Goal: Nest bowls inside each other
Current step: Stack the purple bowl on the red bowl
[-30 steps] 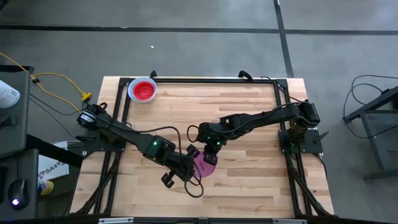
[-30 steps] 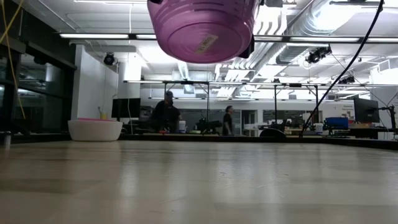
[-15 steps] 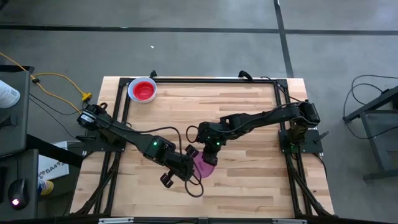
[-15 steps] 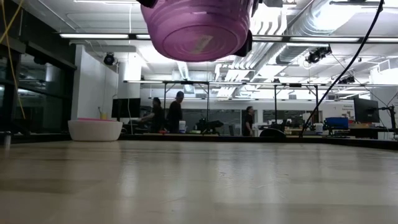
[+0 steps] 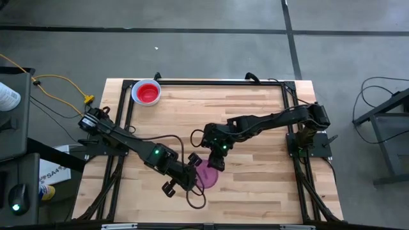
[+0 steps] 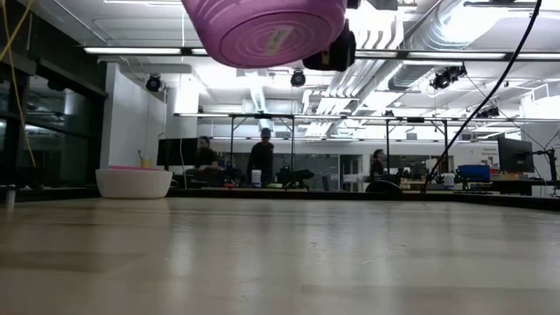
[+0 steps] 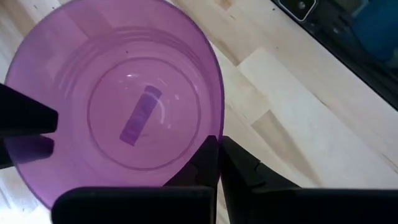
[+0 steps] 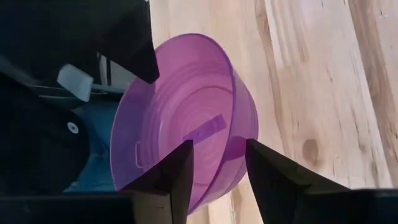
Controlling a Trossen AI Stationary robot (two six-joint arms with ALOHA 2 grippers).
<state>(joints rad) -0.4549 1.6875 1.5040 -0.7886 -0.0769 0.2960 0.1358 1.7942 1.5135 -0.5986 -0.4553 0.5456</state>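
A purple bowl (image 5: 209, 177) hangs high above the table's near middle. My left gripper (image 5: 193, 174) is shut on its rim. My right gripper (image 8: 219, 144) is open at the bowl's far side. One of its fingers stands inside the rim and the other outside, with a gap showing; whether either finger touches the bowl, I cannot tell. From table height the bowl (image 6: 262, 26) shows its underside, well clear of the wood. A red bowl (image 5: 147, 93) sits inside a white bowl (image 6: 134, 182) at the far left corner. My left gripper pinches the purple bowl's rim (image 7: 211, 127) with one finger inside the wall and one outside. The fingers slant down from the table's left. The bowl is lifted clear of the table and tilted, its open side toward my left wrist.
A black frame rail (image 5: 211, 81) runs along the table's far edge, with cables beside both arm bases. Bare wood (image 5: 268, 185) lies right of the bowl. People move in the room behind the table (image 6: 262, 162).
My right gripper has opened and let go of the purple bowl's rim, moving slightly up and aside. The bowl, still in my left gripper, has tipped so that more of its underside faces the table's near edge.
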